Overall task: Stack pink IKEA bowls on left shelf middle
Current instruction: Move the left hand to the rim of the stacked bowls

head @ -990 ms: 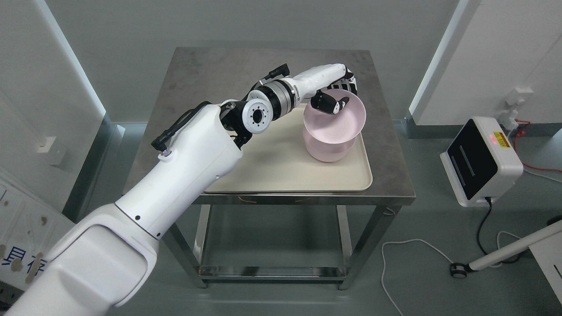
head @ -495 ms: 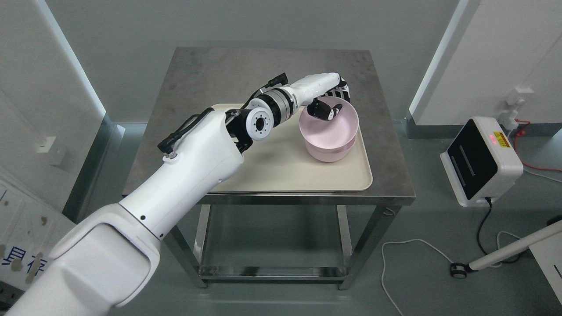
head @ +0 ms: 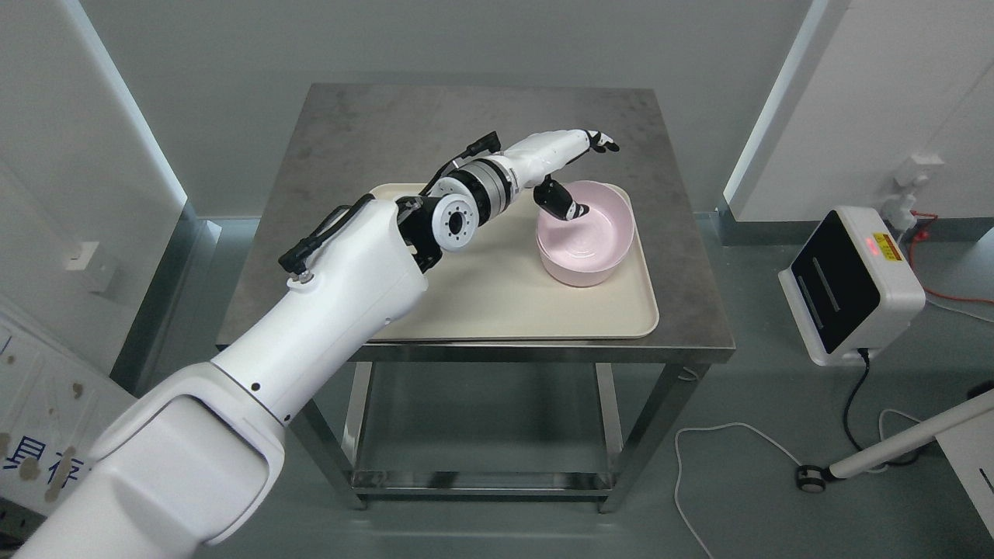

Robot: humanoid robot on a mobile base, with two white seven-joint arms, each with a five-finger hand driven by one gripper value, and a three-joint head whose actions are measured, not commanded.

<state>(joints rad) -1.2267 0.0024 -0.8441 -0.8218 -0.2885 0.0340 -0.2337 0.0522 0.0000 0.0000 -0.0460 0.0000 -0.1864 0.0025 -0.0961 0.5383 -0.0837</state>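
Bowl now nested (seemingly level), left hand opened off it

The left and near parts of the cream tray lie bare, giving open room in the middle of the frame, and the steel table is clear along its far edge at upper centre. The nested pink bowls block the tray's right far corner, near its rim. The left hand and its forearm slant across from the lower left to the bowls' far left rim, barring the way in from that side.
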